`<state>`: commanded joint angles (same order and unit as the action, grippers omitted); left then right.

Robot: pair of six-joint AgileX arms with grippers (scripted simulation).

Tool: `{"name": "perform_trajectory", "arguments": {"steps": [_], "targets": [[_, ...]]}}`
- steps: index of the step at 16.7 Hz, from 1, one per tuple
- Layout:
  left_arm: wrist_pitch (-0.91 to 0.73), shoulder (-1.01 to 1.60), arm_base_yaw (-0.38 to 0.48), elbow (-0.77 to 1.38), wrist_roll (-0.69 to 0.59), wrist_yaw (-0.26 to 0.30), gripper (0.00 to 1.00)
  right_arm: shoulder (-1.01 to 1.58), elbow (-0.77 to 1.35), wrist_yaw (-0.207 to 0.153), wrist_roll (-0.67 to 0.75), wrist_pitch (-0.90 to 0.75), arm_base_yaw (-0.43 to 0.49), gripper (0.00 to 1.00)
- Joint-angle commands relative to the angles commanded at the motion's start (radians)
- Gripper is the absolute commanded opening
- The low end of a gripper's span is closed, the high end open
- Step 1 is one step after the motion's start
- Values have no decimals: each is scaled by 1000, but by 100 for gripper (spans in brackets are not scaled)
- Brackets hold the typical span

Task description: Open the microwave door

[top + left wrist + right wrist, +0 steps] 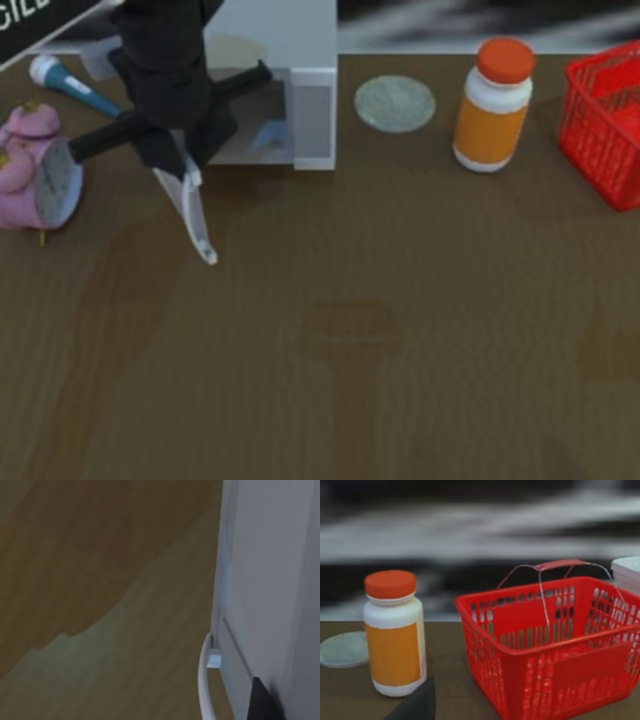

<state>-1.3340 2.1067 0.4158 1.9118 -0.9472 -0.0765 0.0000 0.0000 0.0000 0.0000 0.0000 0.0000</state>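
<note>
The microwave (280,60) sits at the back left of the table (400,350). Its door (190,210) swings out toward the front. The left arm hangs over it, so I cannot tell how its pincer stands. Nearby are a red basket (600,120), orange bottle (492,105), pink clock (35,165) and grey disc (395,103).

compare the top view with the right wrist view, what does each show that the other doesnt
Only the top view shows the microwave with its door swung open, the left arm above it, a pink alarm clock and a blue microphone. Only the right wrist view shows the basket's wire handle. Both show the orange-capped bottle, the red basket and the round grey disc.
</note>
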Motion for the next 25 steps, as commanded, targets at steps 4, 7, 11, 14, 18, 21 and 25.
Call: {"name": "perform_trajectory", "arguments": {"steps": [4, 7, 11, 14, 18, 21, 25], "targets": [[-48, 18, -9, 56, 11, 22, 0, 0, 0, 0, 0, 0, 0, 100], [-97, 34, -19, 113, 24, 47, 0, 0, 0, 0, 0, 0, 0, 100], [-154, 53, -31, 170, 41, 73, 0, 0, 0, 0, 0, 0, 0, 100], [-167, 57, -34, 182, 45, 79, 0, 0, 0, 0, 0, 0, 0, 100], [-159, 59, -28, 176, 44, 79, 0, 0, 0, 0, 0, 0, 0, 100], [-116, 50, -33, 125, 44, 79, 0, 0, 0, 0, 0, 0, 0, 100], [-80, 44, -34, 82, 45, 79, 0, 0, 0, 0, 0, 0, 0, 100]]}}
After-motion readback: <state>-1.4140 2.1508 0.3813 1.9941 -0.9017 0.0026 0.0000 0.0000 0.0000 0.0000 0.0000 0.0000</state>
